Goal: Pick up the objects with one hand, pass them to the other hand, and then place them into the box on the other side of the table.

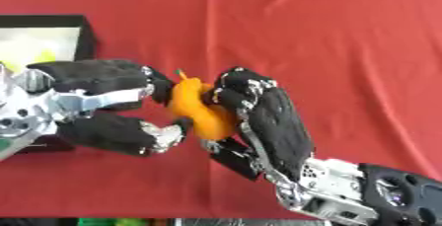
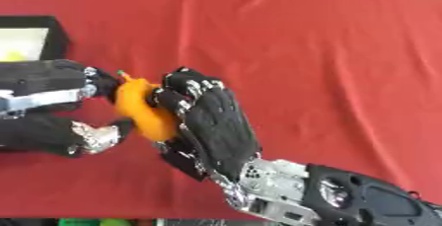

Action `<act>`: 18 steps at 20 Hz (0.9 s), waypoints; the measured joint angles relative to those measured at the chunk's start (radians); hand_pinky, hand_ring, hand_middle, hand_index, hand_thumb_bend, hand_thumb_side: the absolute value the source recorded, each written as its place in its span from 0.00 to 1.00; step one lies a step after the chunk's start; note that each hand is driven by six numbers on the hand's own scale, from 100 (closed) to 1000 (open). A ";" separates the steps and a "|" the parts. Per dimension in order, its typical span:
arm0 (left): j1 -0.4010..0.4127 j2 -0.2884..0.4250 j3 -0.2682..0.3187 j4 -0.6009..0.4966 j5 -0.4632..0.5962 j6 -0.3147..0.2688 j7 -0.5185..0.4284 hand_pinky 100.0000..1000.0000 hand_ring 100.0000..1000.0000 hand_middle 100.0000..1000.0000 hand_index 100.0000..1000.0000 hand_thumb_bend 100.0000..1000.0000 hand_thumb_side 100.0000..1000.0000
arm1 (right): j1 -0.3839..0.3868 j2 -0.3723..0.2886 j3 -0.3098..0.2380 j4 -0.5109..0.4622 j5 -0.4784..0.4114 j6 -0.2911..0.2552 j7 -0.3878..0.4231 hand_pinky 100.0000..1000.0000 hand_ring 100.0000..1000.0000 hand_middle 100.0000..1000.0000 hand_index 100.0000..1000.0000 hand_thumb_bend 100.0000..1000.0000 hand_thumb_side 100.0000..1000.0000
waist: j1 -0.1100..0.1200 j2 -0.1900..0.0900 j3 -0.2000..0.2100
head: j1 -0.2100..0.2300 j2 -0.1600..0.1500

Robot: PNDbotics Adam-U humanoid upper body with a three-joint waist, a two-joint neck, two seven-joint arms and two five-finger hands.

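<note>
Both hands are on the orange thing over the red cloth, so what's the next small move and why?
Probably the right hand should open its fingers and let go. The orange object sits between both hands, and the left hand already has fingers and thumb around it. The black box lies on the left side, so the left hand must carry it there.

A table draped in a bright red cloth [image 1: 345, 47] fills nearly the whole scene, its fabric marked by faint lengthwise fold lines and lying mostly flat. At the left edge sits a shallow, black-walled, open-topped box [image 1: 86, 35] with a pale interior, resting directly on the cloth; something yellow-green shows inside it, too indistinct to identify. Along the near edge of the table, a narrow strip of green and other colours shows just below the cloth. The far edge meets a grey floor.
</note>
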 measured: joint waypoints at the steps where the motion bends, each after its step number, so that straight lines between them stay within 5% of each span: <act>1: 0.000 0.000 0.000 0.000 0.000 -0.001 -0.001 0.95 0.79 0.69 0.91 0.01 1.00 | 0.000 0.000 0.000 0.000 0.001 0.000 0.000 0.17 0.52 0.29 0.41 0.02 0.00 | 0.000 0.000 0.000 | 0.000 0.000; 11: 0.029 0.019 0.026 0.000 0.063 -0.091 -0.099 0.97 0.79 0.69 0.92 0.05 1.00 | 0.002 0.000 0.006 0.000 0.002 0.000 0.000 0.15 0.52 0.29 0.41 0.02 0.00 | -0.001 0.000 0.001 | 0.000 -0.001; 18: 0.036 0.020 0.043 0.001 0.105 -0.094 -0.116 0.95 0.77 0.67 0.91 0.02 1.00 | 0.006 0.000 0.006 0.000 0.002 0.000 0.000 0.15 0.52 0.29 0.41 0.02 0.00 | -0.003 0.003 0.001 | 0.000 -0.008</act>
